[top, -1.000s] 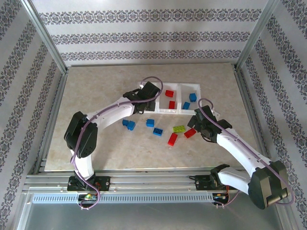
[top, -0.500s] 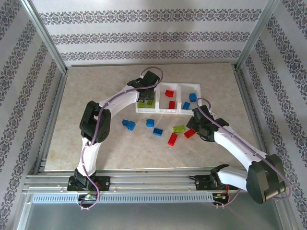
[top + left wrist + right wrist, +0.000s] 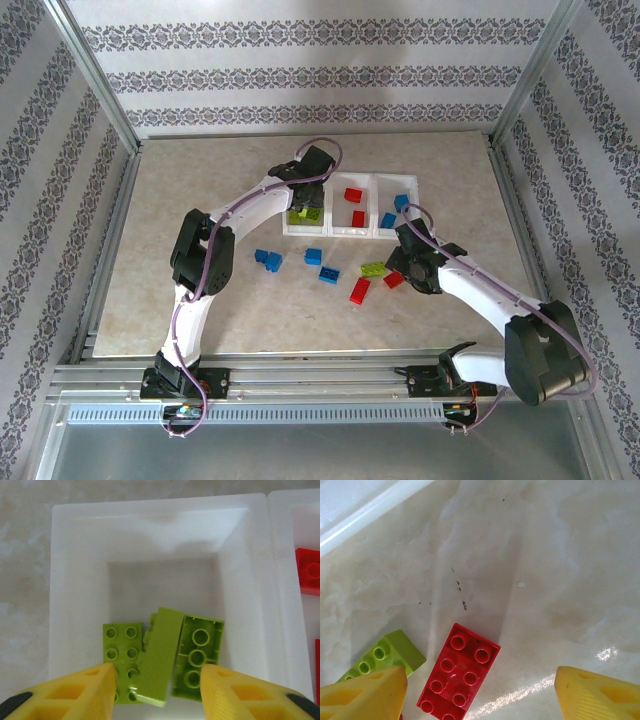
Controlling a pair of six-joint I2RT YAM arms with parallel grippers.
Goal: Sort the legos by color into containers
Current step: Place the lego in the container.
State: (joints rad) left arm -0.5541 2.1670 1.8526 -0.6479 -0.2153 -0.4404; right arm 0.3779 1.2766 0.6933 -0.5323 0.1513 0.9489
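Note:
The white three-compartment tray [image 3: 372,180] sits at the table's back. Its left compartment [image 3: 80,555] holds three lime bricks [image 3: 159,650], and my left gripper [image 3: 157,680] hangs open just above them, holding nothing. Two red bricks [image 3: 352,195] lie in the middle compartment and two blue bricks [image 3: 401,203] in the right one. My right gripper [image 3: 480,690] is open low over the table, with a red brick [image 3: 457,672] lying between its fingers, nearer the left one. A lime brick [image 3: 385,652] lies beside that brick.
Loose on the table in front of the tray are four blue bricks [image 3: 267,260], [image 3: 313,257], [image 3: 329,274] and another red brick [image 3: 360,290]. The tray's rim [image 3: 365,512] runs just beyond the right gripper. Metal frame posts border the table.
My left arm stretched farther out over the left compartment, uncovering the lime bricks in it. My right gripper came down over the red brick beside the lime one.

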